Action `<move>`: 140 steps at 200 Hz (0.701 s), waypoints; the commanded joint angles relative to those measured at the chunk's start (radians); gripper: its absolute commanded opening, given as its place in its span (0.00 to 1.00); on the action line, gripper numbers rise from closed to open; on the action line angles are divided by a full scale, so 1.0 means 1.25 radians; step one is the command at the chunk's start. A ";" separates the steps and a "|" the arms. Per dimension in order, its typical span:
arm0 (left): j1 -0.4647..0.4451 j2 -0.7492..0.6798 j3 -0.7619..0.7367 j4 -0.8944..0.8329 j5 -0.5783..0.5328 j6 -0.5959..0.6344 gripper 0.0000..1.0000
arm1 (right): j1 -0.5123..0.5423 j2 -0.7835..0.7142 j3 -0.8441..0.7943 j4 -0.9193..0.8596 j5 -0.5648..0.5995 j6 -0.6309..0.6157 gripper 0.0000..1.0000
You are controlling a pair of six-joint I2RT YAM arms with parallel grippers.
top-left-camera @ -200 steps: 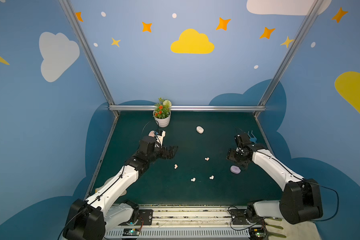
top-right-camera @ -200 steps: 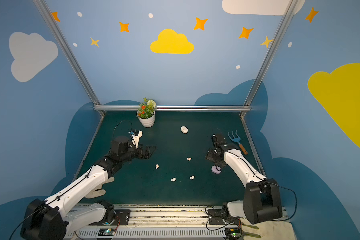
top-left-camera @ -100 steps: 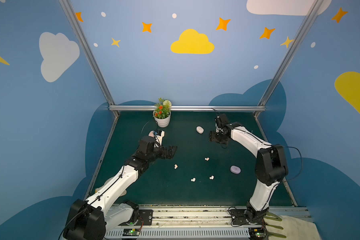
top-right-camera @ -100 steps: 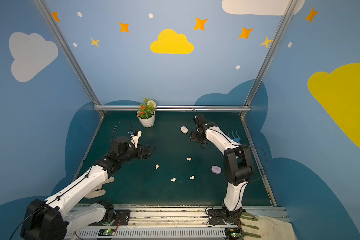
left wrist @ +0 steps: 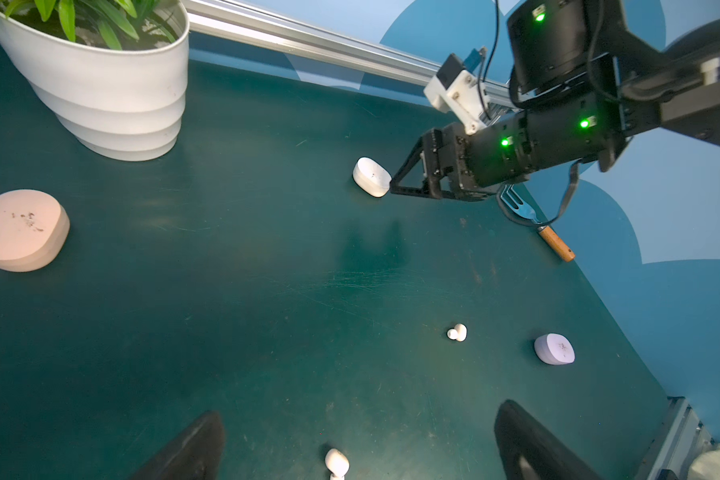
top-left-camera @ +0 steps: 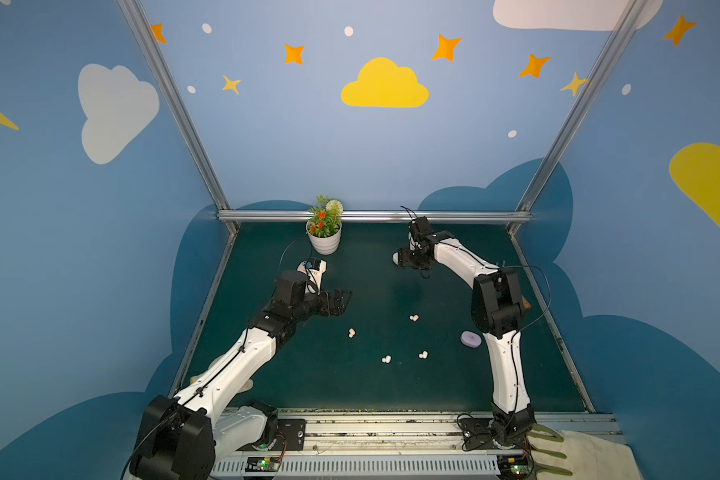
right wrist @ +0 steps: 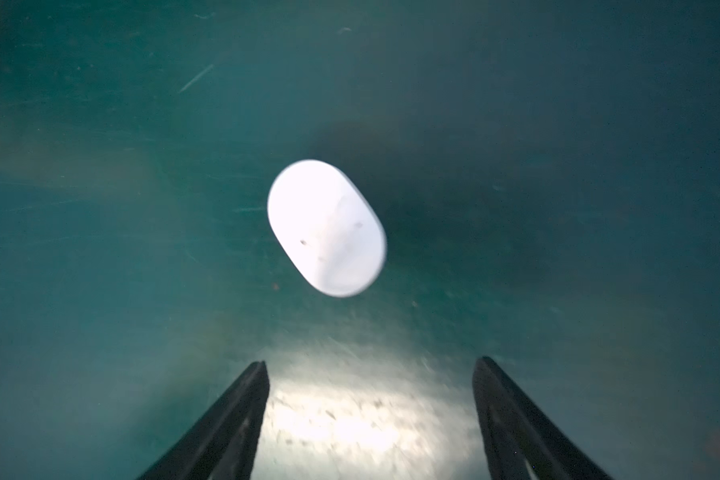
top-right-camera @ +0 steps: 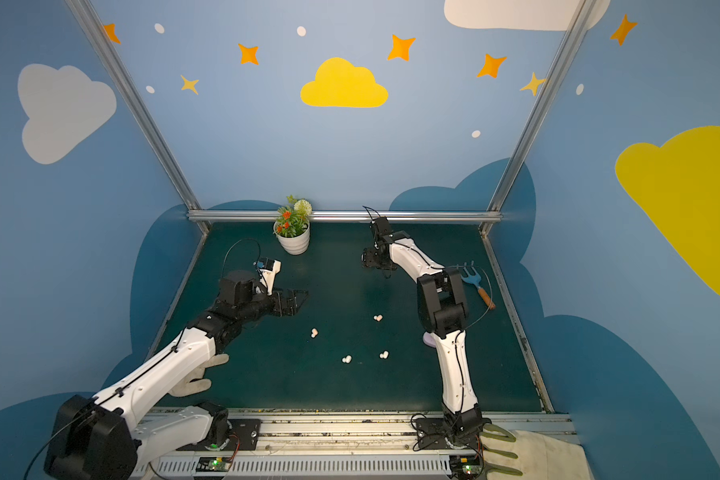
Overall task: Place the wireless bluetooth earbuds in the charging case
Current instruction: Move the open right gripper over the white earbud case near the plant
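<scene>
At rear of green mat (top-left-camera: 329,386), locate right gripper (right wrist: 370,363): jaws spread, empty, white charging case (right wrist: 327,228) lying flat just ahead of fingertips, not between them. Left of centre, locate left gripper (top-left-camera: 345,299): jaws spread to full width, empty, over bare mat. Find wireless bluetooth earbuds (top-left-camera: 413,318) loose at 4 spots on mid-mat, well apart from white charging case. Note lilac case (top-left-camera: 470,338) beside right arm (top-left-camera: 495,307) and pink case (left wrist: 21,237) near flower pot (top-left-camera: 325,241); all 3 cases closed. Note garden fork (top-right-camera: 476,284) along right edge of mat.
</scene>
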 commanded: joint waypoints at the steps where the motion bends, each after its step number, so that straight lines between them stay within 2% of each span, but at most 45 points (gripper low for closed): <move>1: 0.008 0.002 0.005 0.010 0.012 0.015 1.00 | 0.008 0.028 0.045 -0.022 0.019 -0.011 0.77; 82: 0.024 0.011 0.006 0.010 0.022 0.016 1.00 | 0.022 0.122 0.142 -0.085 0.140 -0.029 0.77; 140: 0.031 0.023 0.009 0.019 0.027 0.010 1.00 | 0.006 0.116 0.124 -0.079 0.207 -0.029 0.77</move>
